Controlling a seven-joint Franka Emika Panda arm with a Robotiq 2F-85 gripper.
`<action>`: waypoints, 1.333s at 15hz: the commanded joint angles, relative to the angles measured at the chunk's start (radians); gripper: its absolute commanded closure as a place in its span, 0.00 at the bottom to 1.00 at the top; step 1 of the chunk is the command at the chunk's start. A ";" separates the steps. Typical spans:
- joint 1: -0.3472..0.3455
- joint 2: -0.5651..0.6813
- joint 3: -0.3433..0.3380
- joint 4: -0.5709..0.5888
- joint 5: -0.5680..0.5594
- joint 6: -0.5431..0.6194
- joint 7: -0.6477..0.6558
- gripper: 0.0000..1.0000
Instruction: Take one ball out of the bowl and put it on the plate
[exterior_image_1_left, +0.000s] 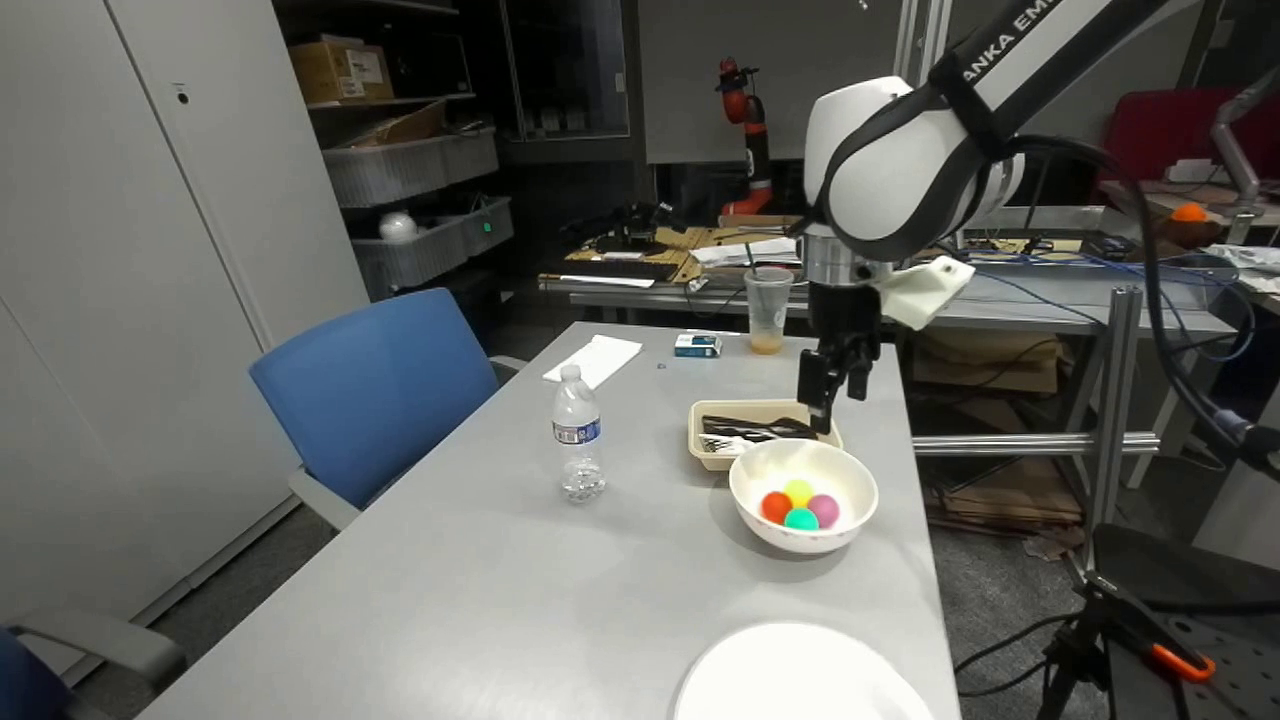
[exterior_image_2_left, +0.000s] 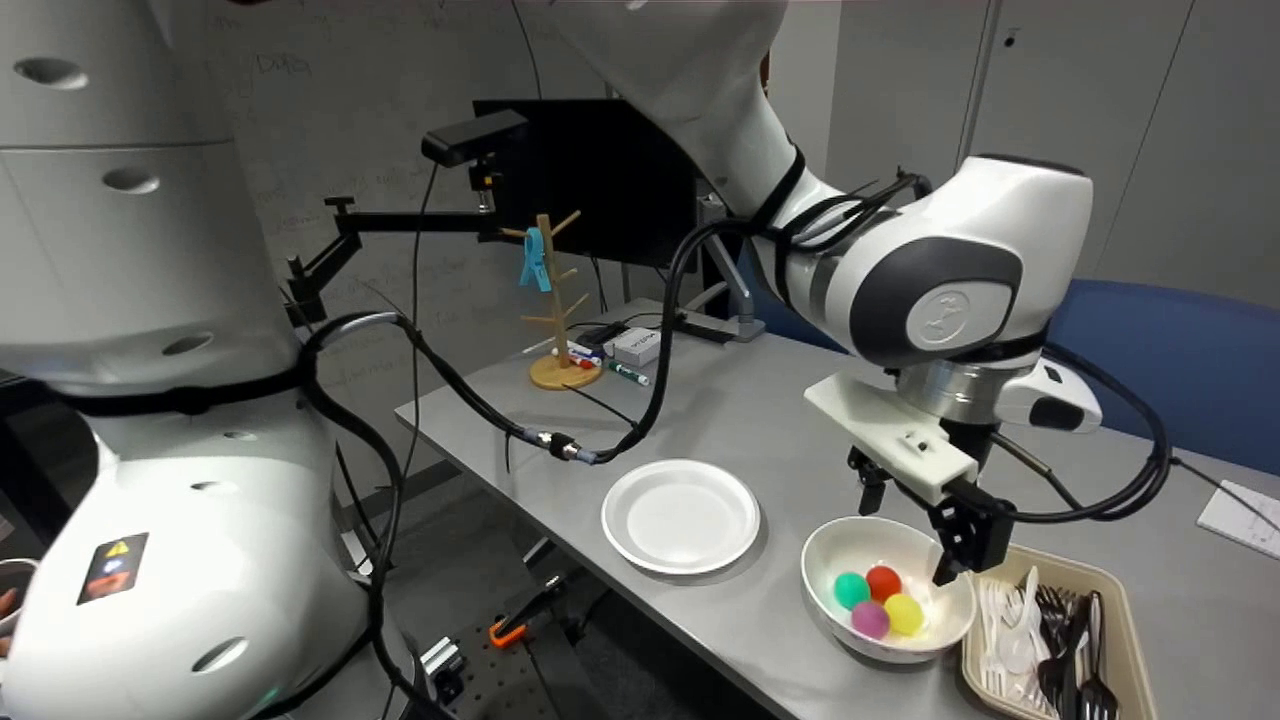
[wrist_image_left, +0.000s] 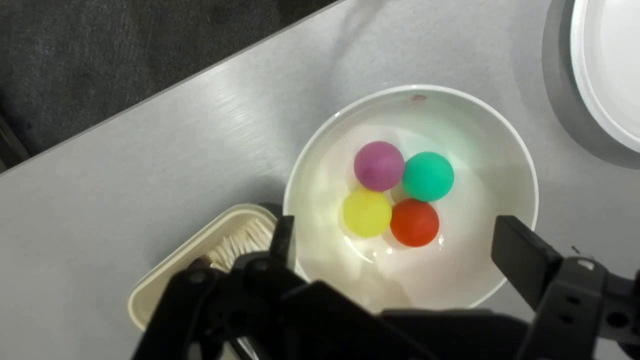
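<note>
The end effector (wrist_image_left: 400, 245) is hanging above the counter (exterior_image_1_left: 450, 610) close to the bowl (wrist_image_left: 492, 150), its two fingers pointing down and standing wide apart, and it is gripping nothing. In the wrist view, the fingers are framing the lower part of the bowl, one toward each side.

The pinkish-magenta ball (wrist_image_left: 379, 166) is lying inside the bowl, clustering with a green ball (wrist_image_left: 428, 176), a yellow ball (wrist_image_left: 367, 213) and a red ball (wrist_image_left: 414, 223). The bowl is resting upright on the counter between the plate (exterior_image_2_left: 680, 518) and a beige tray (exterior_image_1_left: 716, 460). The plate is lying flat, apart from the bowl, while the tray is sitting just beside it; whether bowl and tray are touching cannot be told. The tray is holding white and black cutlery (exterior_image_2_left: 1020, 645).

In an exterior view, a clear bottle (exterior_image_1_left: 577, 440) is standing upright, and a clear cup (exterior_image_1_left: 768, 310) is standing near a small box (exterior_image_1_left: 697, 346). A blue chair (exterior_image_1_left: 375, 390) is standing beside the counter. In an exterior view, a blue clip (exterior_image_2_left: 535, 260) is hanging on a wooden stand (exterior_image_2_left: 556, 300).
</note>
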 joint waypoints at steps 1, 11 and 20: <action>-0.023 0.067 0.026 0.019 0.105 0.014 -0.084 0.00; -0.025 0.143 0.060 0.036 0.152 0.078 -0.113 0.00; -0.016 0.224 0.075 0.062 0.127 0.183 -0.121 0.00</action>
